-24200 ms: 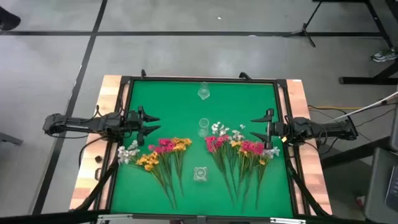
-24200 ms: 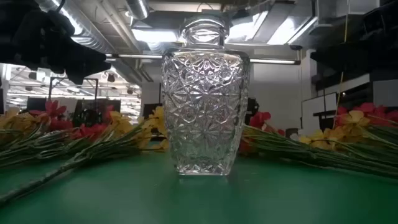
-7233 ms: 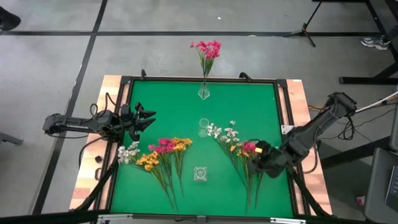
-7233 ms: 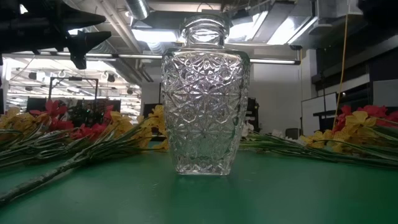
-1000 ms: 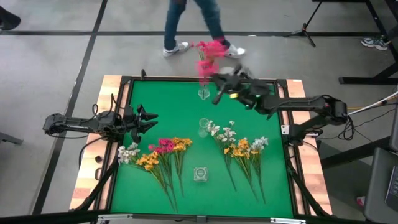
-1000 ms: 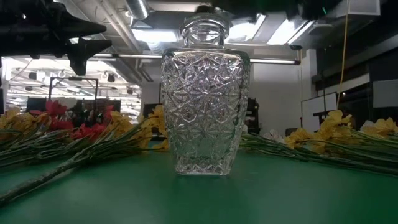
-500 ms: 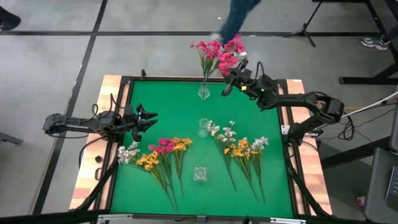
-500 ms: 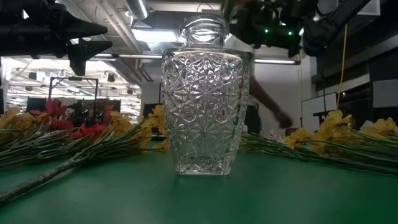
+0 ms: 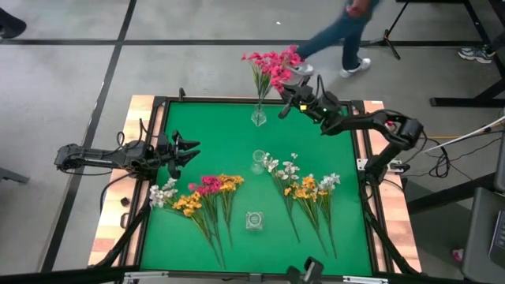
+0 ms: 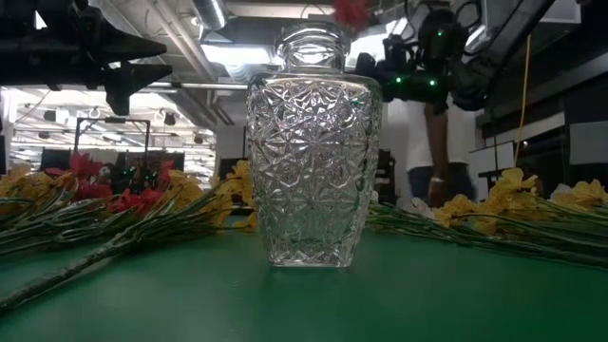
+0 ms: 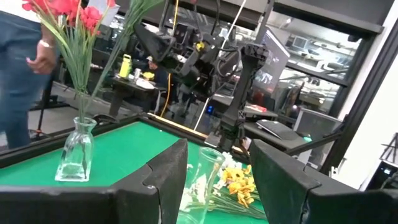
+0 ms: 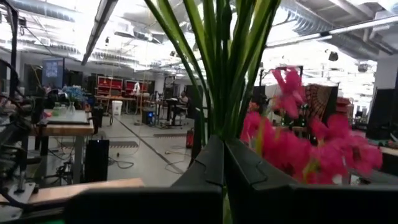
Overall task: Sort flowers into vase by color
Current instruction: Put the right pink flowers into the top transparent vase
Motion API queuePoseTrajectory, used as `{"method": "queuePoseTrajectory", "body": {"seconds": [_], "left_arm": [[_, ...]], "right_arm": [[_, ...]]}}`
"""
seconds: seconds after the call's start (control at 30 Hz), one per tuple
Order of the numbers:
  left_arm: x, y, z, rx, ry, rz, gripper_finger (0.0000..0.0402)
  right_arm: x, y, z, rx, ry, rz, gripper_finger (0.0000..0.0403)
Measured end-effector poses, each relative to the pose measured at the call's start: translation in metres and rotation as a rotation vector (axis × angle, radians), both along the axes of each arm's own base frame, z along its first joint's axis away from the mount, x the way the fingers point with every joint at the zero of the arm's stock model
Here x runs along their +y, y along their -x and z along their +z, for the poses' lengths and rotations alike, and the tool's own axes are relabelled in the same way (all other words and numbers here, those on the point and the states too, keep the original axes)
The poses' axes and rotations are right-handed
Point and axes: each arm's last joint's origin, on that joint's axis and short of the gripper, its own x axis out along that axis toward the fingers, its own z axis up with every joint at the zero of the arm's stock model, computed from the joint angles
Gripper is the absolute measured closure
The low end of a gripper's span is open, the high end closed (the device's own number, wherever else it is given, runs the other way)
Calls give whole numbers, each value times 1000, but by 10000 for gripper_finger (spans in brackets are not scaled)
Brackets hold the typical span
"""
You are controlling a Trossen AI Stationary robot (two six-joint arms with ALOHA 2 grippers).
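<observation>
A small clear vase (image 9: 259,118) stands at the mat's far edge with pink flowers (image 9: 264,61) in it. My right gripper (image 9: 285,103) hovers just right of it, shut on a pink flower sprig (image 9: 281,72). Two loose flower piles lie on the mat: pink, yellow and white at the left (image 9: 197,193), white and yellow at the right (image 9: 306,188). My left gripper (image 9: 186,150) waits open over the mat's left edge, fingers apart in the left wrist view (image 11: 217,180). My right gripper pinches green stems (image 12: 222,121) between its two shut fingers (image 12: 205,168), whose ends hide the contact itself. The stems rise past the fingertips, and pink blossoms (image 12: 311,149) show close beside them. Whether the sprig's lower end is in the vase, I cannot tell.
A second small glass vase (image 9: 258,162) stands mid-mat and a cut-glass vase (image 9: 253,220) near the front, filling the low view (image 10: 313,142). A person's legs (image 9: 343,35) cross the floor beyond the far edge. The wooden table rim (image 9: 142,110) frames the mat.
My right gripper has shut and moved up from the right flower pile to beside the far vase. Its pink sprig has swung about next to the vase's bunch. A person has walked past beyond the far edge, toward the right.
</observation>
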Motion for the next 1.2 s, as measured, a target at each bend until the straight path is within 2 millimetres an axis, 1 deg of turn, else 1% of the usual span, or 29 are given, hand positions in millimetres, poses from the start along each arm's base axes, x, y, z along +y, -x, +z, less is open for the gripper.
{"method": "queuePoseTrajectory", "body": {"seconds": [0.23,0.37,0.6,0.83,0.93,1.2], "left_arm": [[0,0,0,0,-1,0,230],[0,0,0,1,-2,1,230],[0,0,0,1,-2,1,230],[0,0,0,1,-2,1,230],[0,0,0,1,-2,1,230],[0,0,0,1,-2,1,230]], "right_arm": [[-3,-5,-14,8,-55,11,403],[-5,-7,-18,7,-95,15,403],[-8,-9,-32,97,-216,-36,403],[-9,-9,-40,136,-302,-68,401],[-10,-9,-41,147,-311,-69,384],[-9,-9,-42,142,-335,-54,290]]}}
